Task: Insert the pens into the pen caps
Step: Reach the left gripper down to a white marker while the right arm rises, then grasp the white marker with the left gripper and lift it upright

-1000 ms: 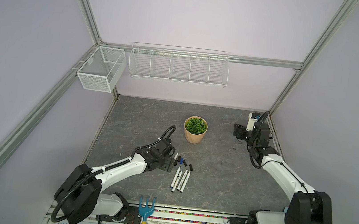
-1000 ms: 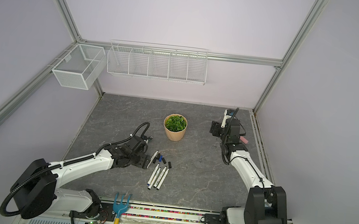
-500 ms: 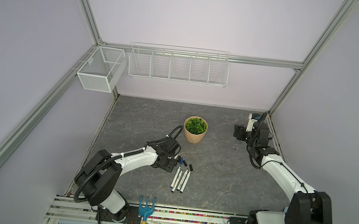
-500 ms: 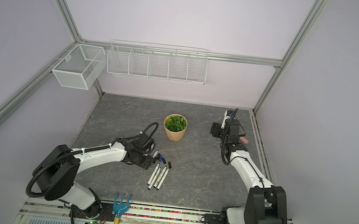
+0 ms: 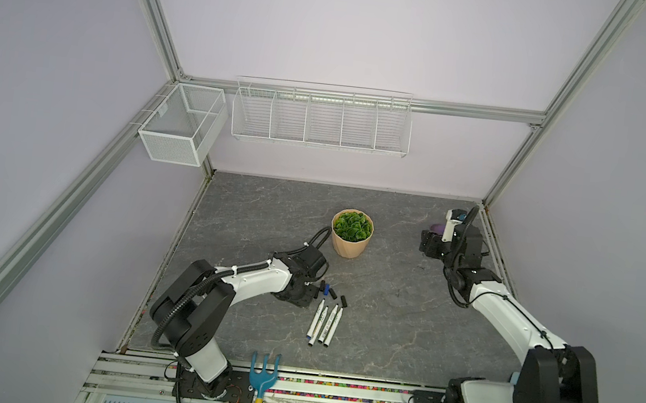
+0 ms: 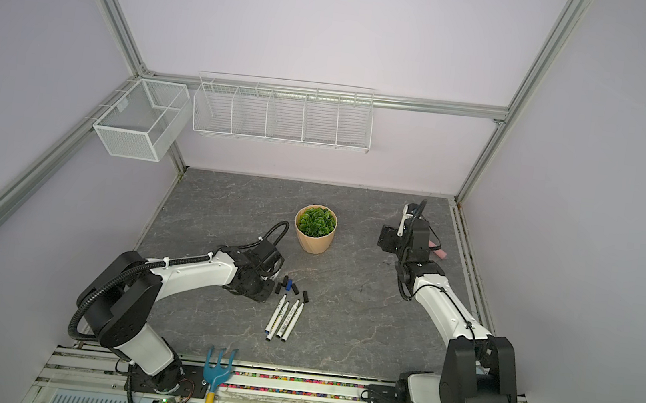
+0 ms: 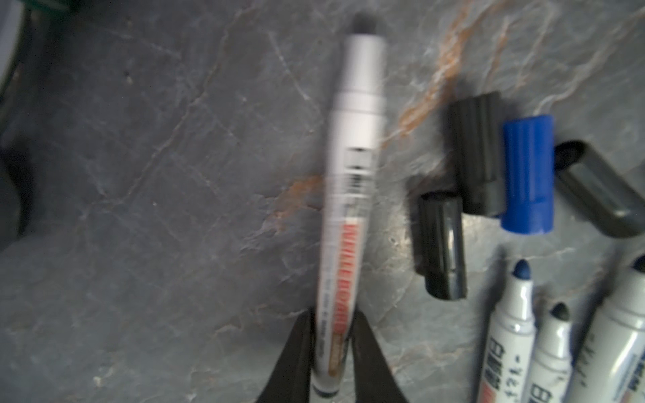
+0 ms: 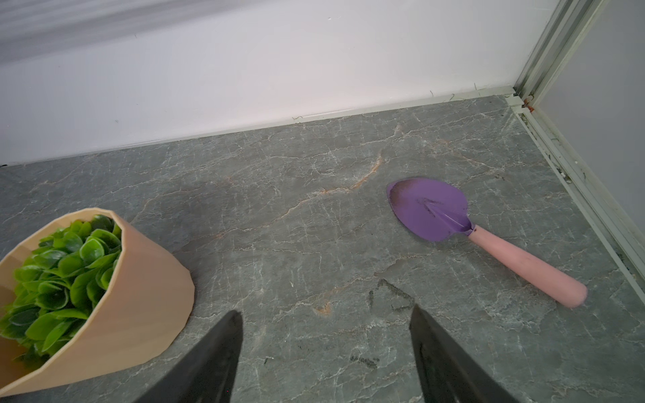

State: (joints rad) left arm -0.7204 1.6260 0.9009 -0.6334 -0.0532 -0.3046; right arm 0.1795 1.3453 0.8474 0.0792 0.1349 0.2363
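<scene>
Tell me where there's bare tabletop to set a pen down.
Bare: the stretch between plant pot and purple trowel, and behind the pot up to the back wall. Crowded: caps and loose pens beside the left gripper gripping a pen.

Five pens (image 7: 349,209), one blue cap (image 7: 527,171), seemingly four black caps (image 7: 476,157).

A beige faceted pot of green leaves (image 5: 349,244) is seen upright on the grey marbled worktop (image 5: 384,302). A purple-bladed, pink-handled trowel (image 8: 488,240) is laid flat near the far right corner. A blue, yellow-handled hand rake (image 5: 263,371) is laid across the front rail. A white wire rack (image 5: 321,118) and a white mesh box (image 5: 179,126) are hung above.
</scene>
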